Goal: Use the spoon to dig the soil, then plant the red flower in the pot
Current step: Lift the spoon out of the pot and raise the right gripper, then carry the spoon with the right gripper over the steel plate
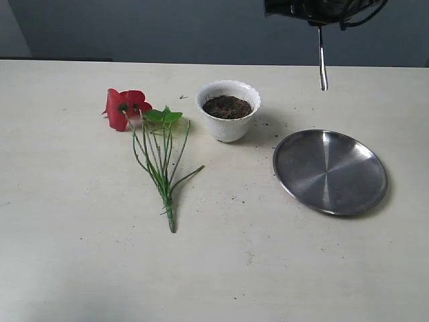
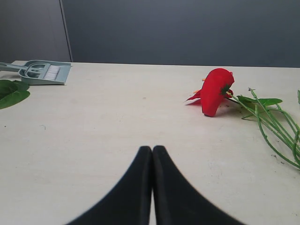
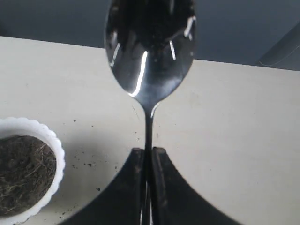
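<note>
Steel spoon (image 1: pixel 322 60) clamped in right pincer (image 3: pixel 149 152), hanging above table (image 1: pixel 80 255); soil (image 1: pixel 227 106) fills pot (image 1: pixel 228 124); left pincer (image 2: pixel 152 152) closed, empty; red flower (image 1: pixel 126 107) lies flat beside pot.

We see the right pincer (image 1: pixel 320 20), partly cropped, above the far edge of the surface (image 1: pixel 80 268). It grips the spoon (image 1: pixel 322 62), which hangs straight down, its lower end in the air. The pot (image 1: pixel 228 126) stands upright nearer the far edge, with the soil (image 1: pixel 227 106) just under its rim. Beside it, toward the left edge, the red flower (image 1: pixel 126 107) lies flat, bloom toward the far edge, stems gathered toward the near edge. The steel plate (image 1: pixel 330 172) lies toward the right edge. Dark crumbs dot the surface between pot and plate.
</note>
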